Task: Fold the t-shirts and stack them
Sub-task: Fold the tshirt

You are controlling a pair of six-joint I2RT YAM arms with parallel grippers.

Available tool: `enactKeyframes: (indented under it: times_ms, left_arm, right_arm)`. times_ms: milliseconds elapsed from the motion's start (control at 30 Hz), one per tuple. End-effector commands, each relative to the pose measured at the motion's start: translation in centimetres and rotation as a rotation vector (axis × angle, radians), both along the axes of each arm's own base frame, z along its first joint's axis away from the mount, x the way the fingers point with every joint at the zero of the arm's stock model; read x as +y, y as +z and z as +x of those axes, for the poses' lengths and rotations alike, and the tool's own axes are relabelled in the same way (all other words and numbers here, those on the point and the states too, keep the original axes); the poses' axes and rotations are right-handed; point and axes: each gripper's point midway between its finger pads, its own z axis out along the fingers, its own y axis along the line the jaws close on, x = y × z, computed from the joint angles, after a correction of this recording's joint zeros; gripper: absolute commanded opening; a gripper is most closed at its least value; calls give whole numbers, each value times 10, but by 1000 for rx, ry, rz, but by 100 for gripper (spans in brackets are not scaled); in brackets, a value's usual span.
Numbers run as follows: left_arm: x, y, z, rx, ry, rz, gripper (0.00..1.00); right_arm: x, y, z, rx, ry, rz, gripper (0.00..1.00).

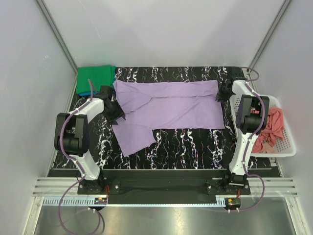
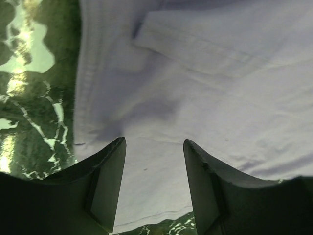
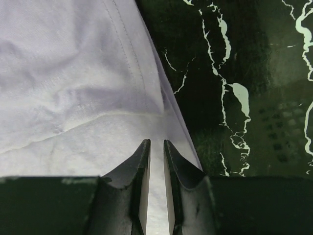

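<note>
A: Start big. What carries it all?

B: Black marbled bench (image 1: 186, 147). The purple t-shirt (image 1: 171, 105) lies across its middle, long way left to right, mostly flat. 1 flap sticks out toward the near edge on the left side.

A: Why laid out like that?

B: My read: it is spread for folding, each end within reach of 1 arm.

A: Anything else around?

B: White lattice basket (image 1: 289, 147) sits on the bench's right end with a salmon t-shirt (image 1: 271, 128) crumpled inside, unfolded. A green t-shirt (image 1: 95, 78) lies folded at the far left corner, just beside the purple one's corner. There is a sliver of blue under it, too small to call.

A: And the arms?

B: The left gripper (image 1: 116, 111) is over the shirt's left edge. Its wrist view shows the jaws spread, cloth flat below, nothing pinched. The right gripper (image 1: 223, 93) is at the right edge, jaws drawn almost together over the hem with a thin slit between. I cannot tell if cloth is nipped there.

A: Anything in the way?

B: Nothing lies on the purple shirt. The green stack sits close to the far left corner, so a fold that way could brush it. The basket is close beside the shirt's right edge
</note>
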Motion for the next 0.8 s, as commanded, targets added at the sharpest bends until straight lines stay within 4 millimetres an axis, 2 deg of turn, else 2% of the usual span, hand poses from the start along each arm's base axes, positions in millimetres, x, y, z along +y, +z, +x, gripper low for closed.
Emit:
enactKeyframes:
  times_ms: [0,100,233,333,400,433,467,567,700,767]
  left_arm:
    - [20,-10,-22,58,31,101,55]
    - [34,-19,-37,94,44,166,54]
    - [49,-28,-56,136,79,183,52]
    - [56,-20,-59,118,112,161,51]
    - [57,-7,-51,78,121,126,51]
    - [59,6,-43,35,133,95,51]
    - [58,20,-29,-17,121,80,52]
    - [44,48,1,-120,62,7,54]
    - [31,53,23,-161,22,-71,54]
    - [26,46,33,-173,14,-100,53]
  right_arm:
    - [-13,22,3,-53,-5,-84,24]
    - [-20,23,-3,-63,-20,-128,24]
    - [-17,19,-12,-59,-15,-129,24]
    - [-13,29,-8,-87,-1,-146,24]
    - [-8,43,-2,-117,18,-153,24]
    - [-6,55,3,-144,22,-158,24]
    - [-4,60,6,-155,24,-159,25]
    - [0,64,18,-187,29,-134,25]
    - [9,60,32,-198,74,-126,26]
    - [9,50,34,-181,104,-144,27]
